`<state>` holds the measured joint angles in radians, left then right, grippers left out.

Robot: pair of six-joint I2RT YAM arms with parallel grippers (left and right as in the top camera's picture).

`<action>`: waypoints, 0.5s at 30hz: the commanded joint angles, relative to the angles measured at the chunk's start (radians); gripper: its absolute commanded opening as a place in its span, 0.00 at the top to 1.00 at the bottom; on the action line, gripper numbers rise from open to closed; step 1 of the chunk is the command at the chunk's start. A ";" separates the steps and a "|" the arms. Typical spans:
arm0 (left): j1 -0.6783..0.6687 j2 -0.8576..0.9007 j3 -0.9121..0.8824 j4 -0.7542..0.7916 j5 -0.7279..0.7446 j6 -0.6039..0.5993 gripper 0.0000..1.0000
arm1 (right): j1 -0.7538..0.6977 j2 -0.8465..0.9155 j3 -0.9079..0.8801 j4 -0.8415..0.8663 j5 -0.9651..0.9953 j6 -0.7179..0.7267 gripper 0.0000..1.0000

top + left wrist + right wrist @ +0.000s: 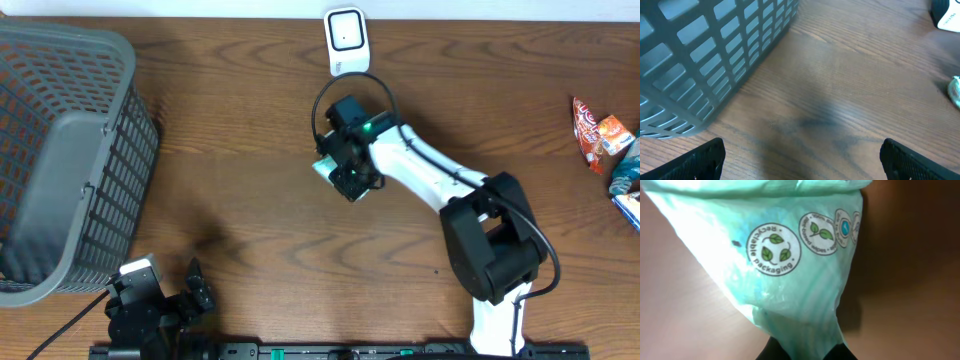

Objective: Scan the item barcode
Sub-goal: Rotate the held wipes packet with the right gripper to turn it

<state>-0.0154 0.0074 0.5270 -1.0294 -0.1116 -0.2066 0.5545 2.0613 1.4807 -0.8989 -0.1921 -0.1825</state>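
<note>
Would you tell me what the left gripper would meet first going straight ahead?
Probably only the bare table; the basket sits left of the line the left gripper points along, though depth is unclear.

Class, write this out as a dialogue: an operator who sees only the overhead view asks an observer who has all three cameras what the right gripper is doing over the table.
Operator: The right gripper hides whatever is under it. Is it holding anything?
Observer: Yes. Its fingers are shut on one end of a pale green packet.
Operator: Does a barcode show on it?
Observer: Not on the side facing the wrist camera. That side shows only round marks, one reading "recyclable packaging".
</note>
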 commanded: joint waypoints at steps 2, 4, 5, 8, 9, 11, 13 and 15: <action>-0.003 -0.003 -0.003 -0.002 -0.009 -0.002 0.01 | -0.072 -0.019 0.034 -0.088 -0.584 -0.237 0.99; -0.003 -0.003 -0.003 -0.002 -0.009 -0.002 0.01 | -0.107 -0.019 0.031 -0.140 -0.697 -0.308 0.99; -0.003 -0.003 -0.003 -0.002 -0.009 -0.002 0.01 | -0.125 -0.019 0.024 -0.159 -0.764 -0.344 0.99; -0.003 -0.003 -0.003 -0.002 -0.009 -0.002 0.01 | -0.165 -0.019 0.015 -0.216 -0.942 -0.439 0.99; -0.003 -0.003 -0.003 -0.002 -0.009 -0.002 0.01 | -0.175 -0.019 0.013 -0.234 -0.990 -0.464 0.99; -0.003 -0.003 -0.003 -0.002 -0.009 -0.002 0.01 | -0.192 -0.019 0.013 -0.277 -1.093 -0.510 0.99; -0.003 -0.003 -0.003 -0.002 -0.009 -0.002 0.01 | -0.197 -0.019 0.012 -0.314 -1.176 -0.539 0.99; -0.003 -0.003 -0.003 -0.002 -0.009 -0.002 0.01 | -0.193 -0.019 0.012 -0.342 -1.221 -0.556 0.99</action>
<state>-0.0154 0.0074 0.5270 -1.0294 -0.1116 -0.2066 0.3557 2.0613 1.4902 -1.2232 -1.1782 -0.6365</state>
